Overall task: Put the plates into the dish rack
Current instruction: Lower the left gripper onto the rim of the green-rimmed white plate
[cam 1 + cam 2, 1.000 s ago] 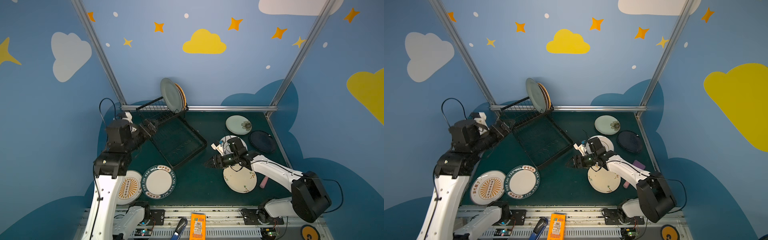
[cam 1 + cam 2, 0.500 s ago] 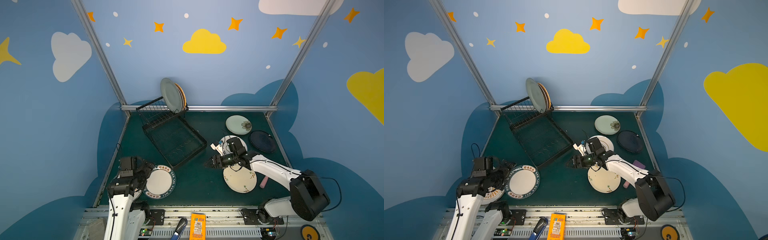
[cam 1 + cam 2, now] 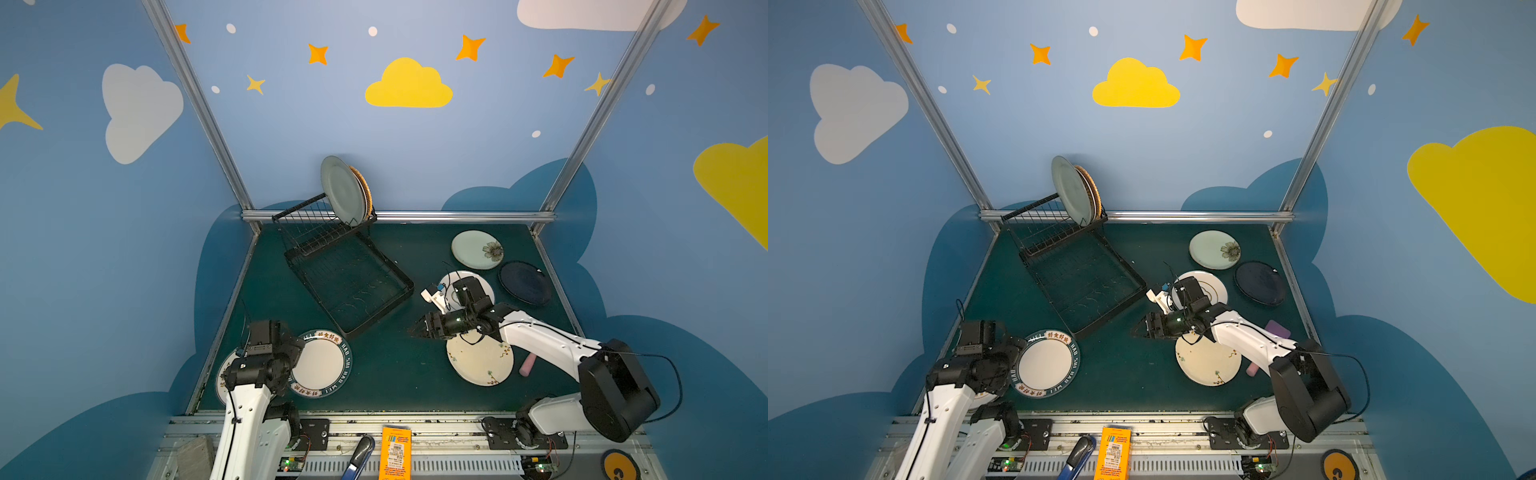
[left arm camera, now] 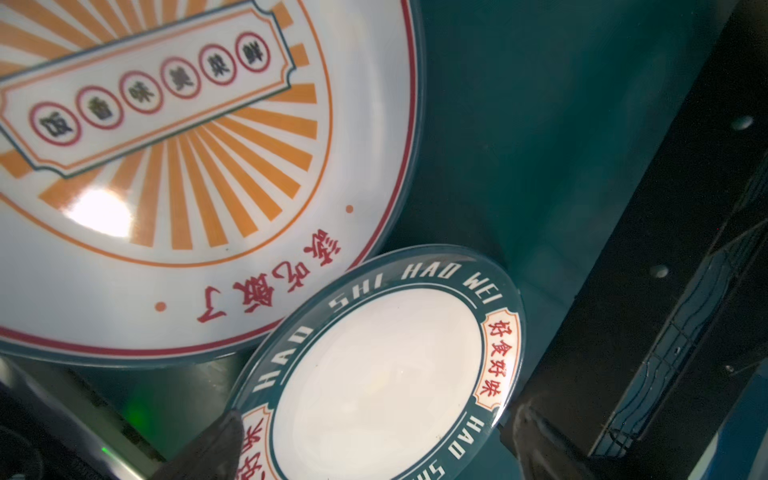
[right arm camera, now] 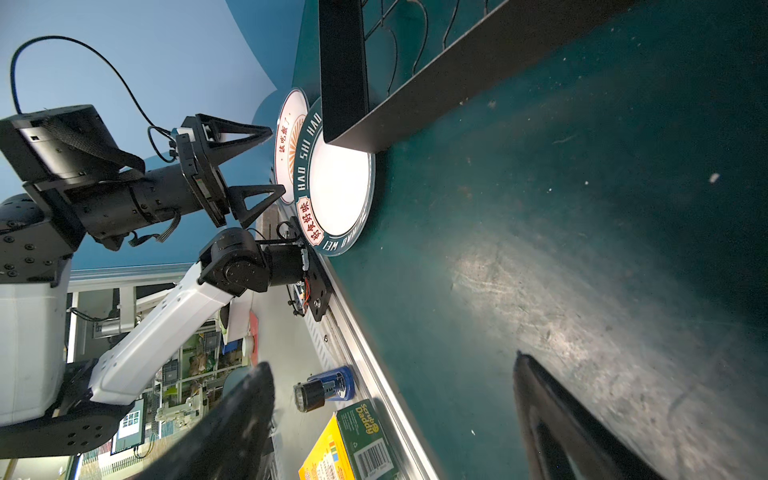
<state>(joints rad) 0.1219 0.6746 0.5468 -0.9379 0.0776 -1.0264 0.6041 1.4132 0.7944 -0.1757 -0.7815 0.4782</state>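
Dark-green table (image 3: pixel 386 374), both top views: dish rack (image 3: pixel 380 312) toward far-left corner; pale green plate (image 3: pixel 343 191) & orange plate (image 3: pixel 364 187) upright in its slots. Near-left corner: lettered plate (image 3: pixel 322 365) & sunburst plate (image 3: pixel 222 376). Toward right edge: floral plate (image 3: pixel 473 249), navy plate (image 3: pixel 524 282), white plate (image 3: pixel 1214 289), cream plate (image 3: pixel 480 361). Mid-table: right gripper (image 3: pixel 415 330), just beside cream plate. L wrist: left gripper (image 4: pixel 380 436) fingers apart, empty, over lettered plate, whose rim overlaps sunburst plate. R wrist: right gripper fingers apart, empty, above table; dish rack corner hides part of lettered plate.
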